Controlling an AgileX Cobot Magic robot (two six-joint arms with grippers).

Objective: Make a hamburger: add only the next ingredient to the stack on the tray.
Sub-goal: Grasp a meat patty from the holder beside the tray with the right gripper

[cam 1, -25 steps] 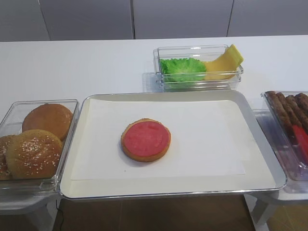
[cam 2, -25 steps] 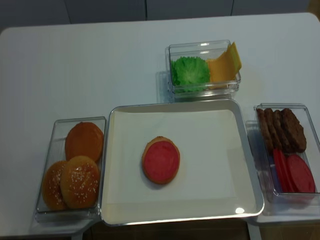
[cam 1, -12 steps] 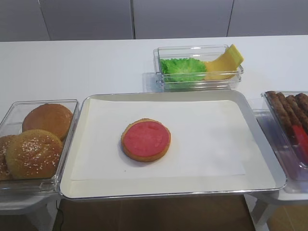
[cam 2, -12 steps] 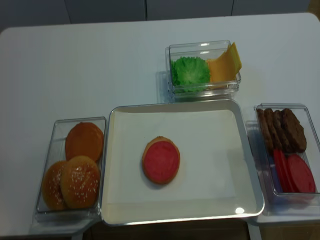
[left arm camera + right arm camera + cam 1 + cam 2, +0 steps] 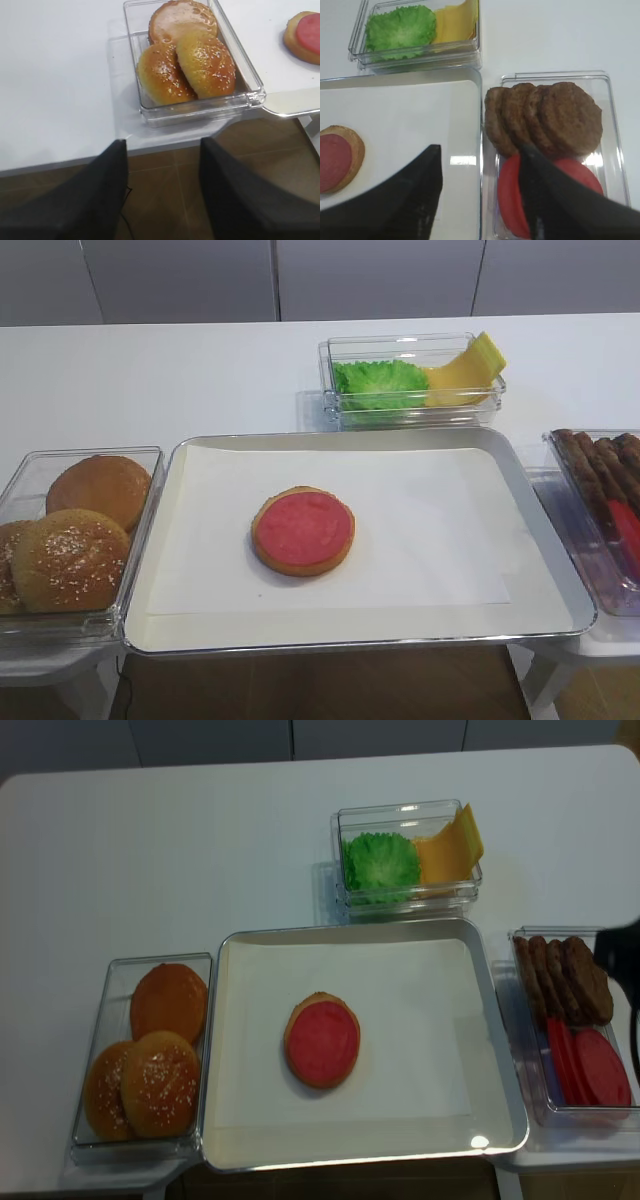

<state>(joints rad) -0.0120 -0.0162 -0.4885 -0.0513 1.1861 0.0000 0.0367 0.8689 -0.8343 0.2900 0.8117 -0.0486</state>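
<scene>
Since a second ago, the right tool has edged in at the frame's right edge. Left to right: left tool, fingers apart, off the worktop; bun-and-red-disc stack mid-tray; right tool, fingers apart, above the meat patties at right.

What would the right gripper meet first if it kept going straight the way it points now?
Probably the clear tub at the tray's right: the open right gripper aims at its red slices and meat patties. Which comes first is unclear, since depth is hard to judge.

three buns in clear tub (two sesame-topped); left gripper jaws apart, empty.
</scene>
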